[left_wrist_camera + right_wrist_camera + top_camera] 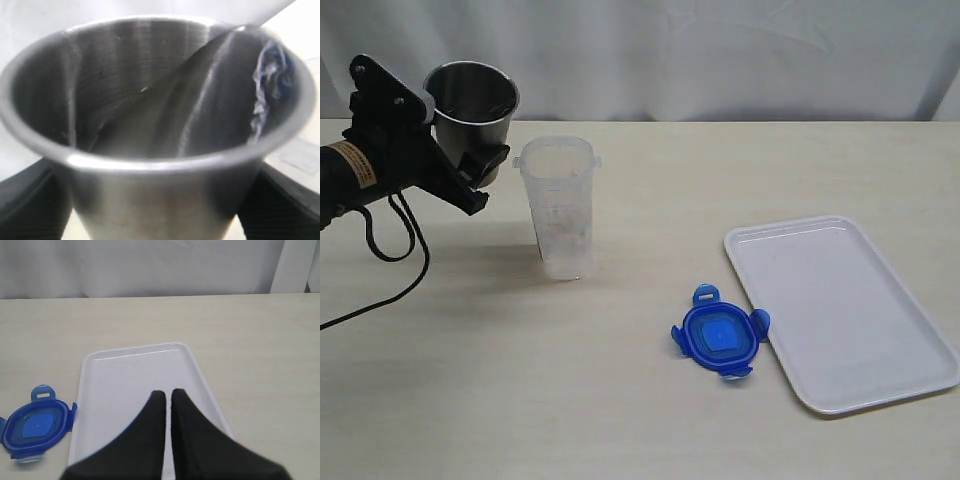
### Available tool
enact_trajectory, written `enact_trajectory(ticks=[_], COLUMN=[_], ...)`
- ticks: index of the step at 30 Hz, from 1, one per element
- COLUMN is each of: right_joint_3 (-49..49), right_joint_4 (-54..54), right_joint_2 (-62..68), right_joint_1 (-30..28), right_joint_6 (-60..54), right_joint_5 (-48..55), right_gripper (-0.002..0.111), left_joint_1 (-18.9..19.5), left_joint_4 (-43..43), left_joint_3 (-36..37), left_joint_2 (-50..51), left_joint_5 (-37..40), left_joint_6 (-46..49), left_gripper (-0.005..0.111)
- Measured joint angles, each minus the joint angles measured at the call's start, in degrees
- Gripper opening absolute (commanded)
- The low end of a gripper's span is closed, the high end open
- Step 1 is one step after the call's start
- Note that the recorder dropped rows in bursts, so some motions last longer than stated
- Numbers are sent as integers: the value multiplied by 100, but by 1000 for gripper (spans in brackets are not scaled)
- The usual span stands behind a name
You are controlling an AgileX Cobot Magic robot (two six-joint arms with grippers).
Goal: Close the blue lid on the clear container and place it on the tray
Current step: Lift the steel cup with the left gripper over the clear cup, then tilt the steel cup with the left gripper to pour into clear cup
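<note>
Left gripper [480, 168] holds the steel cup [470, 100], jaws wide around it. Next, I see the clear container [558, 208] standing open, with no lid on. The blue lid [720, 338] lies flat just beside the tray [860, 330]. My right gripper [165, 396] is pinched closed and empty, in front of the tray. I think the whole job is still left.

left arm [382, 150]: matte black, angular wrist housing | bracket [380, 85]: black, with a pale grey plate and small dark round spots | label [355, 162]: tan band, dark print, unreadable | cable [388, 260]: thin, black, looped | left fingers [485, 162]: black, blocky | right fingers [200, 450]: smooth black wedges tapering to rounded tips
</note>
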Motion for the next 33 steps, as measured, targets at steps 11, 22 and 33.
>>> enact_trajectory(ticks=[11,22,33], right_joint_3=[0,0,0], right_joint_4=[0,0,0], right_joint_2=[0,0,0], right_joint_1=[0,0,0], right_joint_6=[0,0,0], right_joint_5=[0,0,0], right_gripper=[5,5,5], left_joint_1=[0,-376,-401], left_joint_4=[35,54,54], left_joint_3=[-41,-462,-519], left_joint_2=[0,0,0], left_joint_5=[-193,711,833], left_joint_6=[712,801,1530], left_gripper=[0,0,0])
